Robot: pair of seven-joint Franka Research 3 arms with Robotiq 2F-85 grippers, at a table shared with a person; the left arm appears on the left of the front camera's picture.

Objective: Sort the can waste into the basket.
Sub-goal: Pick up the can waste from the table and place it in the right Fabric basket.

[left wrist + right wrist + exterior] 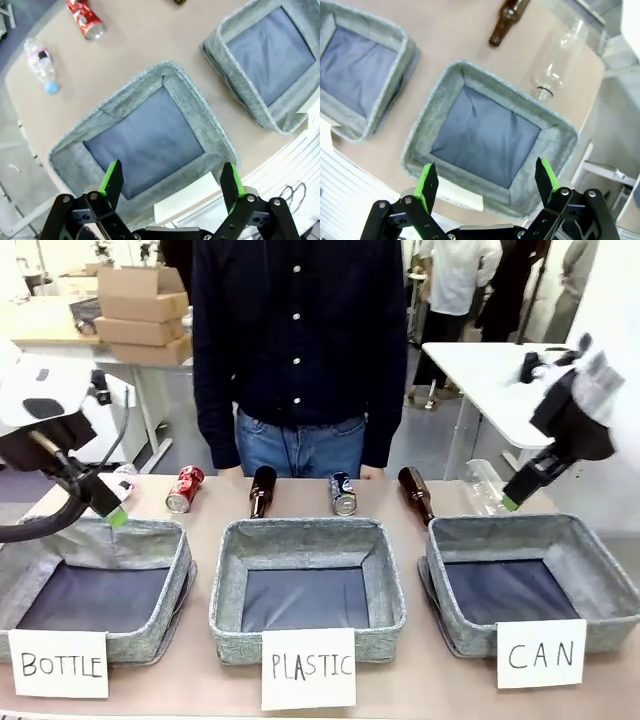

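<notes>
- Hovering over the BOTTLE basket [150, 531], the left gripper [172, 175] has its green-padded fingers spread wide and grips nothing.
- The right gripper [486, 172] hangs above the CAN basket [600, 540], equally wide open and empty.
- The red can [185, 489] lies on its side at the far edge of the table [415, 540], just left of a brown bottle [262, 490].
- The dark can [343, 493] lies behind the PLASTIC basket [310, 530], between that bottle and a second brown bottle [416, 493].
- Both cans are well apart from the CAN basket.
- A person [295, 340] stands at the far side.
</notes>
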